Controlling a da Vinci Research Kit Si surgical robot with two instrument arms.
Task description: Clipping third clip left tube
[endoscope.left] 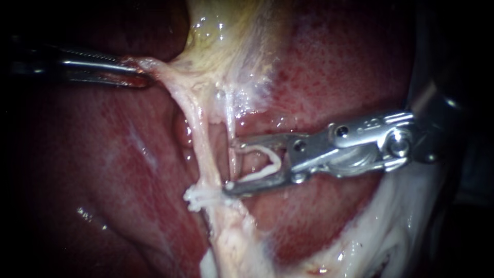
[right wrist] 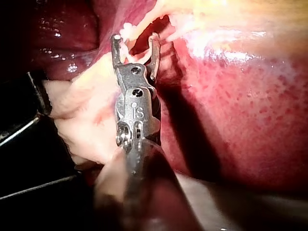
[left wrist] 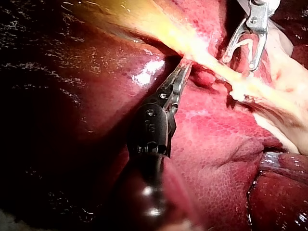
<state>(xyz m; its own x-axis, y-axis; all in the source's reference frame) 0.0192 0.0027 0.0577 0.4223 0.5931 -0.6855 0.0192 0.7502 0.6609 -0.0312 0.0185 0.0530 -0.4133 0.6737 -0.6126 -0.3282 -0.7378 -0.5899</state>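
Note:
The left tube (endoscope.left: pixel 198 134) runs as a pale band from the yellowish gallbladder (endoscope.left: pixel 226 31) down across the liver (endoscope.left: pixel 103 170). A white clip (endoscope.left: pixel 194 198) sits across it low down. A thinner right tube (endoscope.left: pixel 230 116) hangs beside it. My left instrument (endoscope.left: pixel 138 69) is shut on the tissue where the left tube begins and holds it taut; the left wrist view shows that grip (left wrist: pixel 184 66). My right instrument (endoscope.left: pixel 230 166) stands wide apart with an open white clip (endoscope.left: pixel 263 163) seated between its jaws. Its tips reach the right side of the left tube, just above the placed clip.
Glistening white tissue (endoscope.left: pixel 391 231) lies under the right instrument's shaft at the lower right. Red liver surface (endoscope.left: pixel 350 67) spreads behind the tubes. In the right wrist view, dark bars (right wrist: pixel 29 130) stand beside the shaft.

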